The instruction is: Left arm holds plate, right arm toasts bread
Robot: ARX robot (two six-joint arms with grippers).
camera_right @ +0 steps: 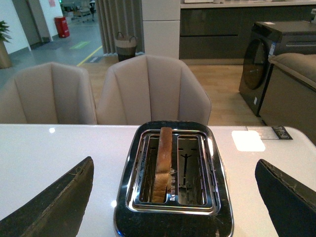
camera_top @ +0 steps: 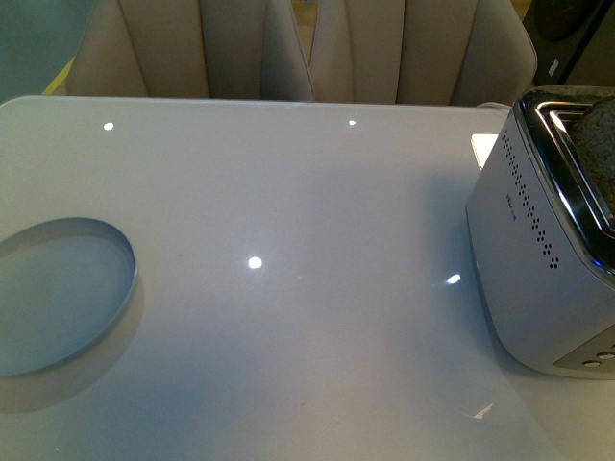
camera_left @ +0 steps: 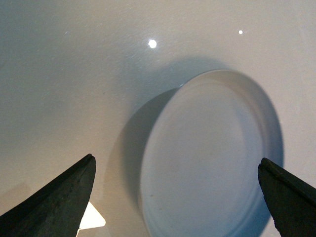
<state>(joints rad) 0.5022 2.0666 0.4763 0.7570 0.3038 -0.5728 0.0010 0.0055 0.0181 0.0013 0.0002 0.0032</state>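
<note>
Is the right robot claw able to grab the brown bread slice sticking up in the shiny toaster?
Probably yes. The right gripper is open above the silver toaster, and the bread slice stands upright with nothing covering it.

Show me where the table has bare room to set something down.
The widest bare patch lies mid-table, between the plate at the left edge and the toaster at the right. The far strip before the chairs is bare too. The right edge is crowded.
</note>
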